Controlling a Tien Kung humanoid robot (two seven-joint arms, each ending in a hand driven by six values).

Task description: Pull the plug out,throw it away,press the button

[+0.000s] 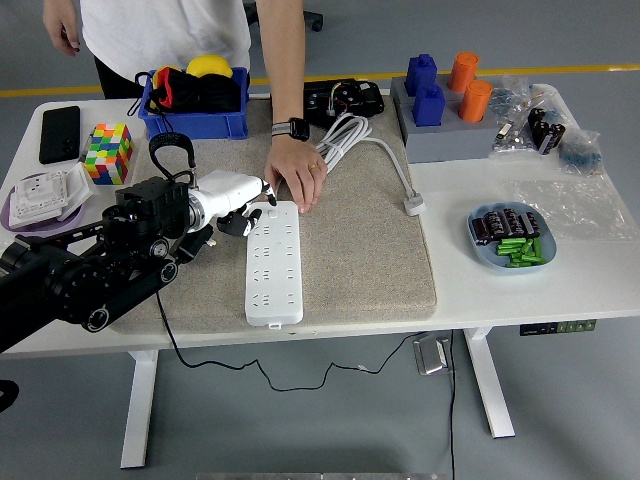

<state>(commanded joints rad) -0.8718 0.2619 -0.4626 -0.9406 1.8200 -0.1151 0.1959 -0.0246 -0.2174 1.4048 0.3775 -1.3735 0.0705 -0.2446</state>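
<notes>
The white counter (500, 290) carries a grey felt mat (370, 250) across its middle. The robot's black left arm (70, 280) comes in from about 8 o'clock and reaches toward the centre of the mat. A person stands at 12 o'clock; the person's hand (297, 172), with a watch on the wrist, presses down at the far end of the white power strip (273, 263), which lies lengthwise on the mat.

The left hand (232, 195) is white and sits at the strip's far left corner, at 9 o'clock from the person's hand and just beside it. Its fingers are curled, with one dark fingertip (270, 199) resting at the strip's top edge; it holds nothing that can be made out.

The black plug (196, 243) lies on the mat just left of the strip, under the wrist, free of the sockets, its black cord (165, 325) trailing off the near edge toward 6 o'clock.

At 11 o'clock stands a blue bin (195, 122), with a colour cube (110, 152) and a black phone (60, 133) farther left. At 3 o'clock a blue dish (480, 245) holds small green and black pieces.
</notes>
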